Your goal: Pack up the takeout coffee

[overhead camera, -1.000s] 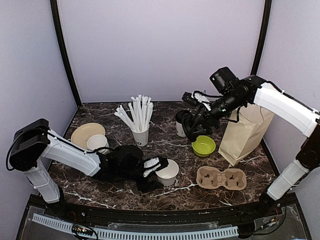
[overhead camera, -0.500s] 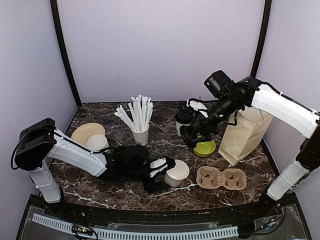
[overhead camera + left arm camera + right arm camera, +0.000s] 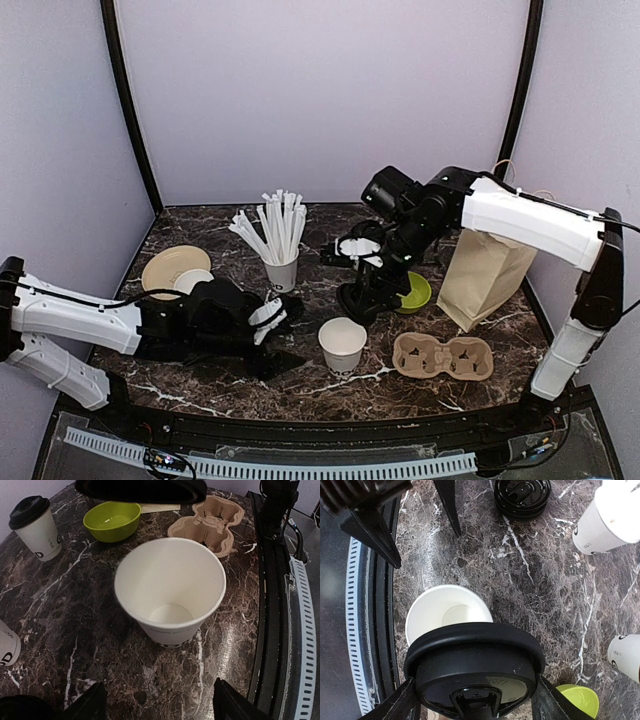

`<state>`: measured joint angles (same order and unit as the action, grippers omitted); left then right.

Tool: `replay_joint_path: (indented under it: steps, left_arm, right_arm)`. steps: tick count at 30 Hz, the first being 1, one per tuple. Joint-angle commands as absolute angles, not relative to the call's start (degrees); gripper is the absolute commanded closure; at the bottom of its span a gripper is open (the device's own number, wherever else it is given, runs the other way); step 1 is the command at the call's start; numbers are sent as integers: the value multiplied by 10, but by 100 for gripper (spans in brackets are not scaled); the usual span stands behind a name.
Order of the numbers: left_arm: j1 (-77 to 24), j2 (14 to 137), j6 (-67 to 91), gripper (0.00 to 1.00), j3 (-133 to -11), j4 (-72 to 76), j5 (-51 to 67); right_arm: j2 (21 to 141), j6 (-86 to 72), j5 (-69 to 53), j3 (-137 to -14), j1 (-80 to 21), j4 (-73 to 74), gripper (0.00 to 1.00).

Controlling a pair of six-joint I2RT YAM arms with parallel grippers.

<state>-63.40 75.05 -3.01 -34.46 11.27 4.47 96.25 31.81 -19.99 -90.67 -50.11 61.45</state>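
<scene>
Right end effector [image 3: 475, 696]: pinching a round black plastic lid [image 3: 475, 655] flat between its fingers, underside down, ready to seat.
Lid position: raised off the dark marbled counter [image 3: 330, 392], just beyond the far rim of the open white paper cup [image 3: 342, 345]; not yet centred over the mouth.
Left end effector [image 3: 160, 703]: spread wide, holding nothing, low and apart from the cup on the near-left; likely kept clear to leave room for capping.
Open cup: upright, empty, free-standing, black print low on its side.
Lidded white paper cup [image 3: 34, 527]: already capped, upright, well apart, near the lime-green bowl [image 3: 111, 520].
Brown moulded-pulp cup carrier [image 3: 442, 357]: both wells empty, right of the open cup, probably the packing spot.
Brown paper bag [image 3: 490, 270]: upright behind the carrier.
</scene>
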Motion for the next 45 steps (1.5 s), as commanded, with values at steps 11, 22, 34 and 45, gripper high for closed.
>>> replay_joint_path:
  steps: [11, 22, 34, 45]
  left_arm:
    - [-635, 609, 18, 26, -328, 107, -103]
    - [-635, 583, 15, 26, -306, 118, -138]
    - [-631, 571, 24, 26, -291, 125, -157]
    - [-629, 669, 110, 23, -393, 60, -132]
  right_arm:
    - [1053, 344, -99, -998, -581, 688, 27]
    - [1083, 346, -87, -1010, -603, 710, 24]
    - [1099, 343, -78, -1025, -620, 712, 15]
    - [1008, 343, -95, -999, -601, 711, 9]
